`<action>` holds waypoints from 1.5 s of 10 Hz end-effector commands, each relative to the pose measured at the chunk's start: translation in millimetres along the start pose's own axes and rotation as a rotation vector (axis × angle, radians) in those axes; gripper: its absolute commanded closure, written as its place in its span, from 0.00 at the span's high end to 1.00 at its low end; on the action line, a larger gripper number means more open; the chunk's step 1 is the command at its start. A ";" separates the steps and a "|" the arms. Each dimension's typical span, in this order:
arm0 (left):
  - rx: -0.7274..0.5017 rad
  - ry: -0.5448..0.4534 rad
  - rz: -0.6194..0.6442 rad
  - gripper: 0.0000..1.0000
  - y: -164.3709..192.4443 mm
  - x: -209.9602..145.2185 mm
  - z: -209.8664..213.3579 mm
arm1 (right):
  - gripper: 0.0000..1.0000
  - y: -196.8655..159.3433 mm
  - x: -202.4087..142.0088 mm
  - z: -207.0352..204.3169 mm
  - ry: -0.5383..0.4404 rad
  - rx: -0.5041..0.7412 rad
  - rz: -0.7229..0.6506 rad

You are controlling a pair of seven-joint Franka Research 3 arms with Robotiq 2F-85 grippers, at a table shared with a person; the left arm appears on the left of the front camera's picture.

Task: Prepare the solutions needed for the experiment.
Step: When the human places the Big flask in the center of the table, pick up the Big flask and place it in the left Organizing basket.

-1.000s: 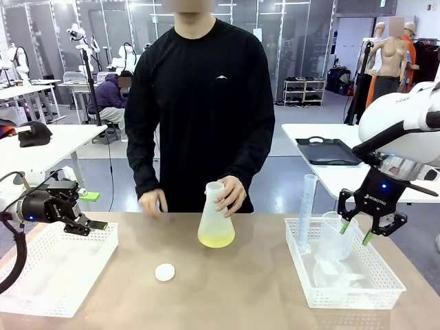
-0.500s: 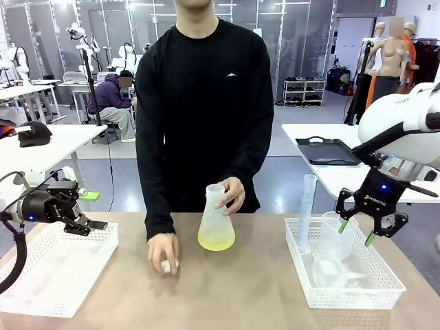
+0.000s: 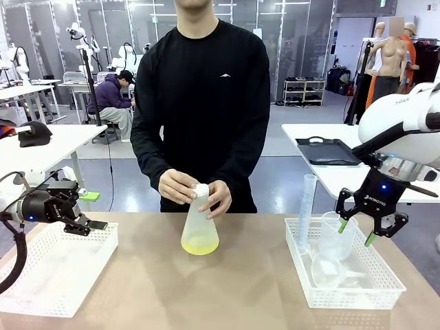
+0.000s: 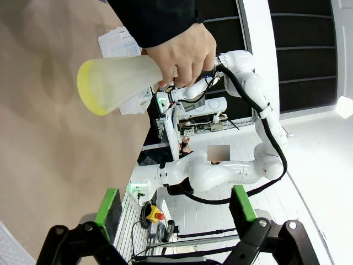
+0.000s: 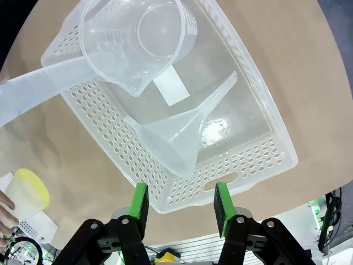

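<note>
Solutions [image 3: 199, 245] lie shallow, pale yellow-green, translucent, in the frosted flask [image 3: 199, 218]

Counted: one conical flask [image 3: 199, 227], one measuring cylinder [image 3: 306, 206], one beaker [image 5: 138, 38], one funnel [image 5: 179, 138], two perforated baskets (left [image 3: 41, 275], right [image 3: 347, 300]).

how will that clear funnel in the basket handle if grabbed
The funnel looks like thin clear plastic, so probably light and slightly flexible. Lying on its side, its cone may roll in an arc. Smooth walls could slip.
</note>
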State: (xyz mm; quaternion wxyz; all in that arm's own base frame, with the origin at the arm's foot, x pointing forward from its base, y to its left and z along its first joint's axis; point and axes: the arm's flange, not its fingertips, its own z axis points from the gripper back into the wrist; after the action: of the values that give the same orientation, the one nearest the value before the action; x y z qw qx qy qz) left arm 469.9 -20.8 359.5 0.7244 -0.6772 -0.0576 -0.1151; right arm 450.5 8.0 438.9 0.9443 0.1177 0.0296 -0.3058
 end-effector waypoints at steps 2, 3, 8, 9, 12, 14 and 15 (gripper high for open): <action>0.003 0.004 -0.011 1.00 -1.1 0.6 -0.5 | 0.61 0.4 0.1 1.4 0.002 -0.001 0.000; 0.003 0.004 -0.011 1.00 -1.1 0.6 -0.5 | 0.61 0.0 0.0 0.0 0.000 0.000 0.000; 0.003 0.004 -0.011 1.00 -1.1 0.6 -0.5 | 0.61 -18.6 -84.2 46.3 -0.183 0.480 0.119; 0.003 0.004 -0.011 1.00 -1.1 0.6 -0.5 | 0.61 -21.3 -83.4 49.3 -0.104 0.565 0.157; 0.003 0.004 -0.011 1.00 -1.1 0.6 -0.5 | 0.61 -19.0 -64.2 39.2 0.084 0.780 0.293; 0.003 0.004 -0.011 1.00 -1.1 0.6 -0.5 | 0.61 -18.3 -47.6 32.9 0.140 0.918 0.438; 0.003 0.004 -0.011 1.00 -1.1 0.6 -0.5 | 0.61 -16.9 -38.7 27.3 0.157 0.970 0.477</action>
State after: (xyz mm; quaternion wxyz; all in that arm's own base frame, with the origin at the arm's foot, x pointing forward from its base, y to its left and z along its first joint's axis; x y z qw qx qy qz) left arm 469.9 -20.8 359.4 0.7245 -0.6772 -0.0576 -0.1151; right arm 387.7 20.2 477.1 0.8314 0.5420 -0.0875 -0.0850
